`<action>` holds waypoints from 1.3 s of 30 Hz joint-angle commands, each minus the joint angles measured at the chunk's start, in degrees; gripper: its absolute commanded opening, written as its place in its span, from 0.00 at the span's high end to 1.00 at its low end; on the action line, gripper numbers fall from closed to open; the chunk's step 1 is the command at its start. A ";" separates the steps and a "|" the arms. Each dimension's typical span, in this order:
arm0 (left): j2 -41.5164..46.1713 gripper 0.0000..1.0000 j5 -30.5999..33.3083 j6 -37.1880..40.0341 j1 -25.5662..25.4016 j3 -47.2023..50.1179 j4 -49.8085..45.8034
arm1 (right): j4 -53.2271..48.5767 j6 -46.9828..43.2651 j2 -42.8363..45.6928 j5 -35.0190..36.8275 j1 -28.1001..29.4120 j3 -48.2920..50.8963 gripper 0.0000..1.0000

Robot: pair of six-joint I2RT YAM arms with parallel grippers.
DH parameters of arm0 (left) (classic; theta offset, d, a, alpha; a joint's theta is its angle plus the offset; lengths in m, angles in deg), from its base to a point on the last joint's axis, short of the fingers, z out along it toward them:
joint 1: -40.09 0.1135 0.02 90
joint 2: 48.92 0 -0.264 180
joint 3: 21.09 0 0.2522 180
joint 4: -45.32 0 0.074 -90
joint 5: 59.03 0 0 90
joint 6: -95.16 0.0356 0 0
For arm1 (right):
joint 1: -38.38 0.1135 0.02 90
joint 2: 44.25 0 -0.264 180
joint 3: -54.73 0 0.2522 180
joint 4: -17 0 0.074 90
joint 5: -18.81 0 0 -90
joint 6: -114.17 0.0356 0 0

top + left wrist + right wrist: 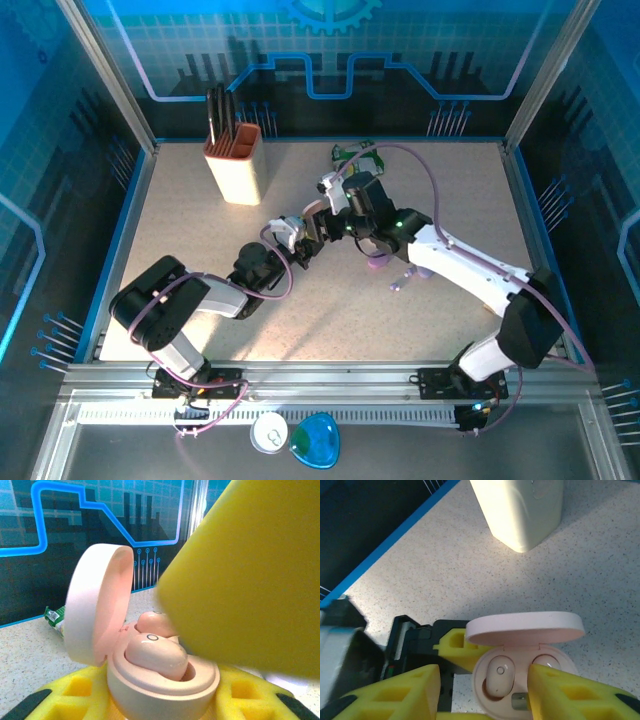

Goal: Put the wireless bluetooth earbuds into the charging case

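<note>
The pink case (478, 676) is held above the middle of the table (450, 190) with its lid (525, 627) flipped up. The left hand (300, 237) pinches the bottom half of the case from both sides, and its yellow fingers (75, 692) press against it. Two pale pink earbuds are inside the case. One earbud (499, 676) lies in its cup, and the other earbud (545, 661) is in the cup next to it (a finger hides part of it). The right hand (482, 702) hangs just over the case with its fingers half open, holding nothing. One of its fingers (570, 695) is right beside the second earbud. Behind the case stands a cream holder (235, 165) with dark handles in it. A green wrapper (54, 619) lies on the table farther behind the case. Near the case, on the right arm's side, lie some lilac things (378, 262), too small to tell what they are.
</note>
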 commanded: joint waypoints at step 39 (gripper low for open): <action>4.73 0.75 -10.54 1.98 -0.17 1.94 2.36 | -8.39 6.78 8.13 -10.06 -8.11 2.69 0.34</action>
